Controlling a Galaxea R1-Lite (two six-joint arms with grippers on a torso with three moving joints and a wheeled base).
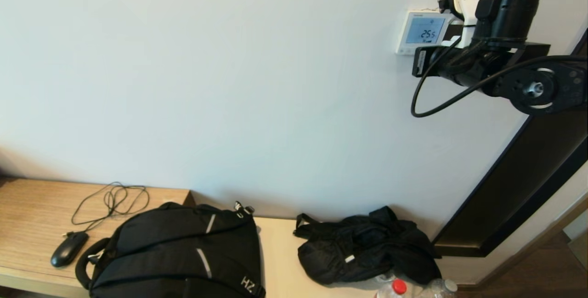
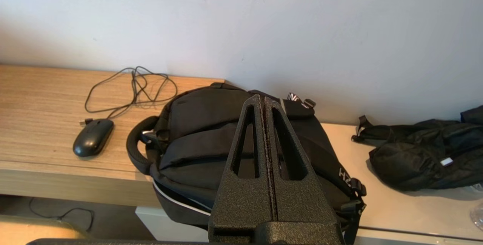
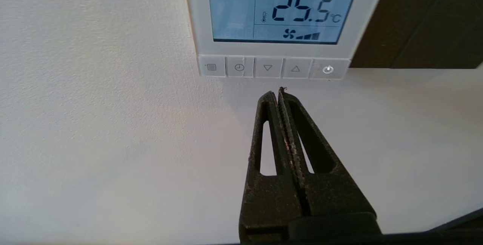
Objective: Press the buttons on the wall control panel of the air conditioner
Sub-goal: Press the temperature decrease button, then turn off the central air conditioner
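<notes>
Panel: the small square white plastic wall control panel (image 3: pixel 273 18) sits on the pale wall, its pale blue screen reading 25.5 °C.
Buttons: a row of five small white-grey buttons (image 3: pixel 268 67) runs along the panel's bottom edge.
My right pincer (image 3: pixel 280 91): raised to the wall, tips just below the button row, apart from it — fingers pressed together, gripping nothing.
My left pincer (image 2: pixel 263 99): far below the panel, above the black fabric backpack (image 2: pixel 211 139) — fingers together, empty.

Panel (image 3: pixel 277 18) top cut off (wrist cam)
</notes>
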